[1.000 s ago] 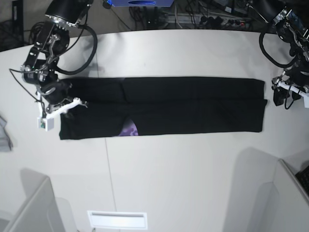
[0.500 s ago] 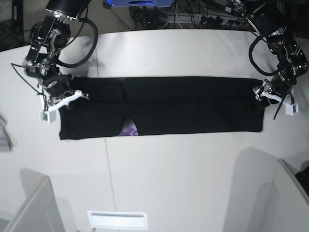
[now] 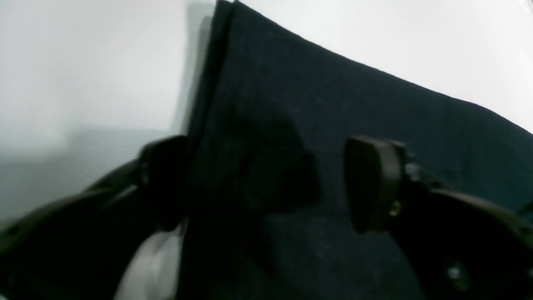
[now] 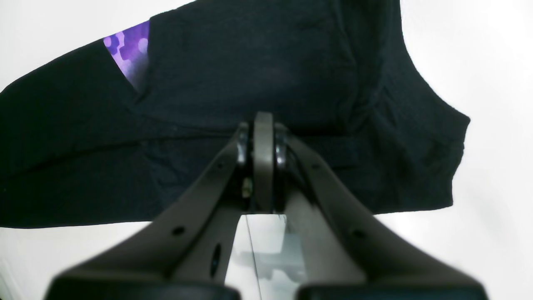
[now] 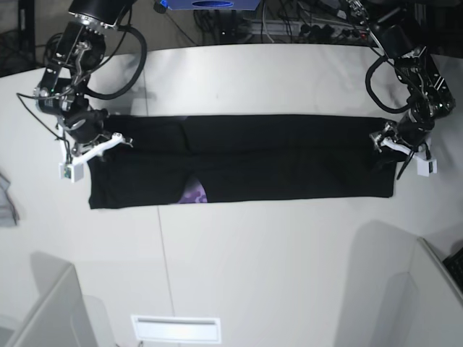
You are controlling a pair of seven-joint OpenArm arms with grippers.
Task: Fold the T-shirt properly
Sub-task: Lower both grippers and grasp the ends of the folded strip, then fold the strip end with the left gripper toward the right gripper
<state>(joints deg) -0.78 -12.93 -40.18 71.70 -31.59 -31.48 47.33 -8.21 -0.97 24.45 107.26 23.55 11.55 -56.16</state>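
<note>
The black T-shirt [image 5: 275,159] lies on the white table [image 5: 253,275] folded into a long flat strip, with a bit of purple print [image 5: 193,195] showing at its near edge. My right gripper [image 5: 121,142] is at the strip's left end. In the right wrist view it [image 4: 263,125] is shut, and creases in the cloth [image 4: 333,83] run into its tips. My left gripper [image 5: 385,147] is at the strip's right end. In the left wrist view it [image 3: 266,183] is open, its fingers [image 3: 372,183] astride the cloth's edge [image 3: 258,104].
Grey panels stand at the near left [image 5: 51,311] and near right [image 5: 434,296] corners. A white slot plate [image 5: 176,327] lies at the front edge. Cables and equipment [image 5: 304,25] crowd the back. A pale object [image 5: 6,199] is at the left edge.
My left gripper has come in from beyond the strip's right end and now straddles its edge. My right gripper has shifted slightly toward the back. The shirt lies as before.
</note>
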